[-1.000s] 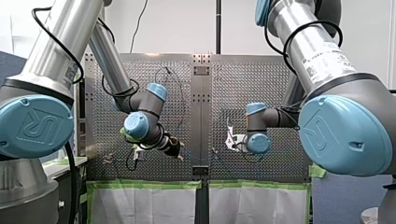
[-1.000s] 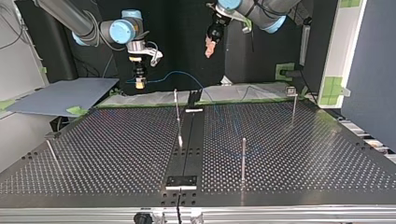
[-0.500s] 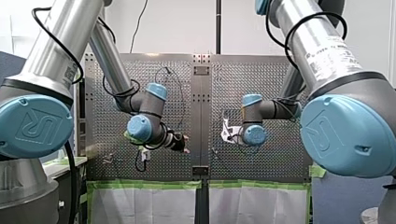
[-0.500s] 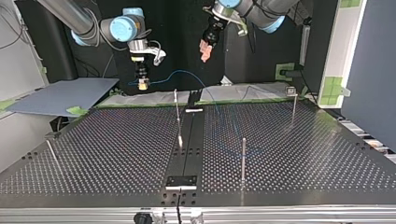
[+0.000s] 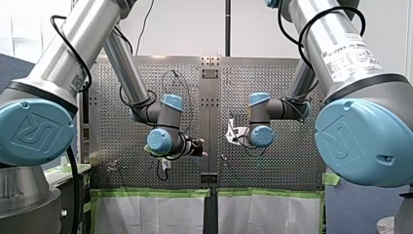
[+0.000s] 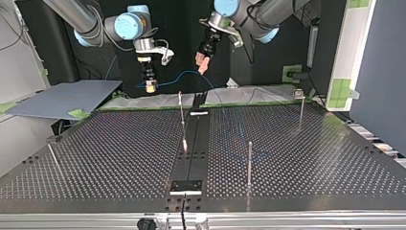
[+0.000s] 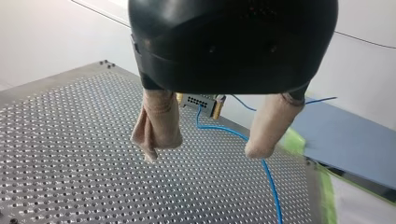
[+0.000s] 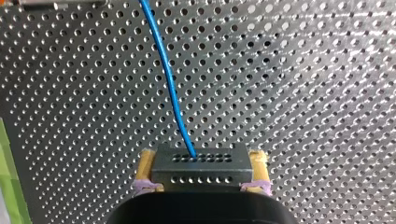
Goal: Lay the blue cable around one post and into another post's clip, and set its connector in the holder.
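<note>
**Over the arm-side end of the black centre strip [image 6: 197, 148], the two grippers have drawn closer**

My right gripper [image 6: 151, 86] hangs just left of the strip's line in the top view, nearer the strip than a second ago. Its yellow pads [image 8: 147, 170] are clamped narrowly on the two short ends of a dark grey box-shaped metal connector [image 8: 201, 167] with rows of holes.

My left gripper [image 7: 201, 153] has come down and across from the strip's right. In the top view it is now about in line with the strip, close beside the right gripper but apart from it. Its beige padded fingers [image 7: 159, 123] stand wide apart with nothing between them, and the held connector shows ahead through the gap.

The thin blue cable [image 6: 187, 74] leaves the connector and arches across the strip's arm-side end. It drops to the perforated metal table [image 6: 95, 153] on the strip's right and runs faintly along that side. Its arch looks little changed.

A slim upright metal post [image 6: 181, 108] stands at the strip's left edge. A second post [image 6: 249, 160] stands right of the strip, near the cable's faint run; whether they touch cannot be told. A third post [image 6: 300, 112], topped by a small clip [image 6: 298, 93], stands further right of the strip.
</note>
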You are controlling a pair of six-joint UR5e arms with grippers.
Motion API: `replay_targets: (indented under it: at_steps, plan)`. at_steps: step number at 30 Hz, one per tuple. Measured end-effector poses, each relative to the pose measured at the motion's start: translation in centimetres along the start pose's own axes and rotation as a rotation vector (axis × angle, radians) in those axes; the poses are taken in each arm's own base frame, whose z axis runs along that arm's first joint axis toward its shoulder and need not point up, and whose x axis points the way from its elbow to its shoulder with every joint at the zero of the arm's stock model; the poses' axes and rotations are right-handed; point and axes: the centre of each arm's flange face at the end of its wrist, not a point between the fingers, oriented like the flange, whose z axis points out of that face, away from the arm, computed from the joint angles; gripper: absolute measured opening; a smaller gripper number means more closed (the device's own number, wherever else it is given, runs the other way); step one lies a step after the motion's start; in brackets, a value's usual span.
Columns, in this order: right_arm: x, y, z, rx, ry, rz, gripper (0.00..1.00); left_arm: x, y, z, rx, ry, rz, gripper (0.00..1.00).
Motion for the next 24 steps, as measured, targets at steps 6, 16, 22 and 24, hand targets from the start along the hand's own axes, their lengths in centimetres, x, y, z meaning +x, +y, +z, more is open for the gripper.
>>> replay_targets:
  at_steps: [6, 16, 22, 24]
  plan:
    - [0.7, -0.4, -0.1, 0.006, 0.013, 0.008, 0.05, 0.6, -0.5, 0.8, 0.026, -0.035, -0.052, 1.00]
    - [1.4, -0.9, -0.4, 0.014, 0.023, 0.020, 0.05, 0.9, -1.8, 1.6, 0.090, -0.085, -0.128, 1.00]
    - [1.7, -1.1, -0.5, 0.018, 0.025, 0.022, 0.05, 2.3, -2.0, 3.0, 0.097, -0.084, -0.138, 1.00]
    - [1.8, -1.1, -0.5, 0.019, 0.025, 0.022, 0.05, 2.8, -1.9, 3.3, 0.087, -0.083, -0.140, 1.00]
